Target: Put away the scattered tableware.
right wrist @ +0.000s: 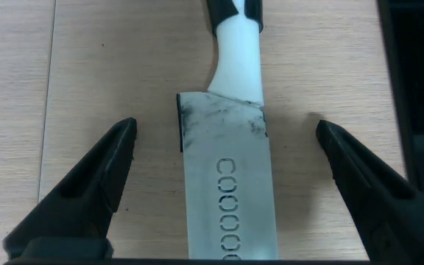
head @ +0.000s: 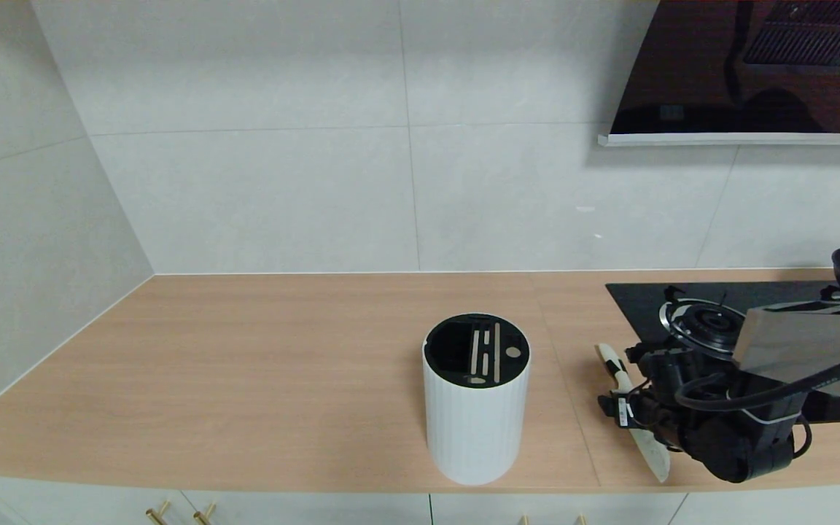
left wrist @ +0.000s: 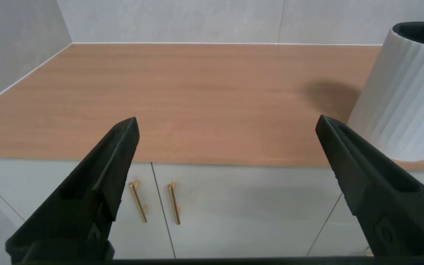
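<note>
Your right claw (right wrist: pixel 225 134) hangs over the white-handled knife (right wrist: pixel 228 188), its fingers apart on either side of the blade. The knife lies flat on the worktop (head: pixel 281 364) between the white ribbed holder (head: pixel 476 415) and the hob (head: pixel 635 295). Your left claw (left wrist: pixel 227 125), also spread wide, faces the worktop's front edge.

White, black and pale wood.
The ribbed knife block (head: pixel 475 430) is white with a black top. The knife (right wrist: pixel 227 169) has a white handle banded in black and a grey blade, smudged dark and marked with a row of ovals. The worktop (head: pixel 245 364) is light wood grain, the hob (head: pixel 635 297) black, and the cabinet handles (left wrist: pixel 174 202) gold.
</note>
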Robot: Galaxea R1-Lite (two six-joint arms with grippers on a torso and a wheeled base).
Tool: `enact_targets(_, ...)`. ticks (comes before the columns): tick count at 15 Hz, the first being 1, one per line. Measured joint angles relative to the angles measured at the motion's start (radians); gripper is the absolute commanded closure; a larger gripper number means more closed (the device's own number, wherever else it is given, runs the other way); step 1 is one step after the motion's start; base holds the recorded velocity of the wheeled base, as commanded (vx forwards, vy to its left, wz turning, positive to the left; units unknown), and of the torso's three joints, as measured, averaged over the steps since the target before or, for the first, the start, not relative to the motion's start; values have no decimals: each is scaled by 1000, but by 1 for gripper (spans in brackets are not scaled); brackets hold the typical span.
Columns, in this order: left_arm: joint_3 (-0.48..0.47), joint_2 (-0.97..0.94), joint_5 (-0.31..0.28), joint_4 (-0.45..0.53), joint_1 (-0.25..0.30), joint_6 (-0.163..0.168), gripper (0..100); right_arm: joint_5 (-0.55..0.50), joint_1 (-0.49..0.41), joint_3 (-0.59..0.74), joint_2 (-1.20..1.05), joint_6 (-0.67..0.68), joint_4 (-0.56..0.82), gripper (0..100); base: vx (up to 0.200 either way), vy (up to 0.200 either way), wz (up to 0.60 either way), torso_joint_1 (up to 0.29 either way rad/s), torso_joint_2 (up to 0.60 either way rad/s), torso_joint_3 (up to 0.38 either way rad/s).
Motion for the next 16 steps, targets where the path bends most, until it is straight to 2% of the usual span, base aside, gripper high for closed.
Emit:
enact_targets(10, 0, 0, 0, 0, 0, 0, 0, 0, 0, 5, -13, 1, 1, 100, 0, 0, 0, 0, 0, 0)
enact_targets(16, 0, 0, 0, 1, 0, 7, 0, -6, 18, 78, -219, 2, 0, 100, 0, 0, 0, 0, 0, 0)
